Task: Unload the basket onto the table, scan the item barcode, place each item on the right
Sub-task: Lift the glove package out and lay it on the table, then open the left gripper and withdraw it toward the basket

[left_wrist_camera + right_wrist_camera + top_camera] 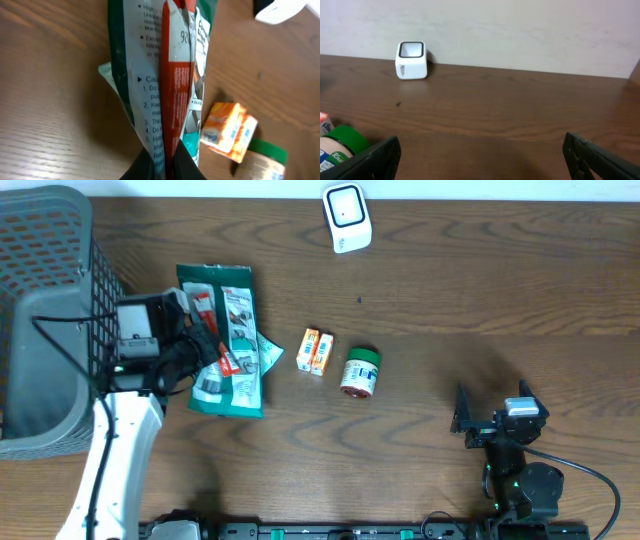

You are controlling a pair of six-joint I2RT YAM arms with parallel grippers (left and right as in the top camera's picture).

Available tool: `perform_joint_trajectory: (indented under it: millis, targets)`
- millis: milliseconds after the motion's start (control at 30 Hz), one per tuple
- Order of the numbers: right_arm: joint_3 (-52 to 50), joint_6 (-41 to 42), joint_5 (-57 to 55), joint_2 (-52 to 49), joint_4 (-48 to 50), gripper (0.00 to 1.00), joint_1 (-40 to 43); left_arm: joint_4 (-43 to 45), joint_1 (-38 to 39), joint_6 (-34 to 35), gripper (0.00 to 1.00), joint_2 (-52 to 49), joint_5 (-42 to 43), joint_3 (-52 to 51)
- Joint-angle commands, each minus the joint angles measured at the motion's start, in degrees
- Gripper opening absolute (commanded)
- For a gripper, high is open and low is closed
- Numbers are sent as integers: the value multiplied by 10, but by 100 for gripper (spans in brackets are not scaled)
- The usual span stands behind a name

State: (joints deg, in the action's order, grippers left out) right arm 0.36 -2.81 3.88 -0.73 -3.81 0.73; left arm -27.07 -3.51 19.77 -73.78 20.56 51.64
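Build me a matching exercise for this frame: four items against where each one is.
Items: 1 pouch; 2 orange box; 3 jar; 4 scanner.
Places: A alone at the table's far edge; B pinched in the shut left claw; C beside the orange box, away from the pouch; D between pouch and jar.
Pairs: 1-B, 2-D, 3-C, 4-A.

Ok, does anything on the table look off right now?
Two things. The green-lidded jar lies on its side beside the orange boxes. And the left pincer is shut on the green-and-white pouch, pinching it into a crease, so its print is buckled rather than flat.
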Motion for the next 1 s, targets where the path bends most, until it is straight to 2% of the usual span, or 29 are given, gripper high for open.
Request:
perform_joint_trajectory:
  millis: [0,133,267,333,433,500,633,733,833,867,967]
  targets:
    - [0,-7,-2,3,-2,99,3,39,24,2,7,-33,-10,-41]
    - [0,-7,-2,3,-2,99,3,51,33,3,7,-71,-50,-47]
    - [0,-7,-2,3,-2,99,3,76,33,2,8,-102,-50,-47]
    - [0,-7,-2,3,-2,99,3,77,33,3,16,-112,-50,-47]
    - [0,-7,-2,3,-2,99,3,77,33,3,45,-116,-47,-47]
    - [0,-7,-2,3,-2,99,3,77,33,3,54,-111,-45,-46]
    - [0,-7,-2,3,-2,99,3,67,33,3,66,-84,-45,-34]
    - [0,-7,-2,3,-2,99,3,55,33,2,78,-46,-46,-14]
    - [0,-7,-2,3,-2,99,3,15,33,-21,79,-5,-50,21]
    - [0,-7,-2,3,-2,99,3,-2,33,-23,74,3,-58,33]
    - [0,-7,-2,3,-2,99,3,-92,33,-24,47,27,-113,76]
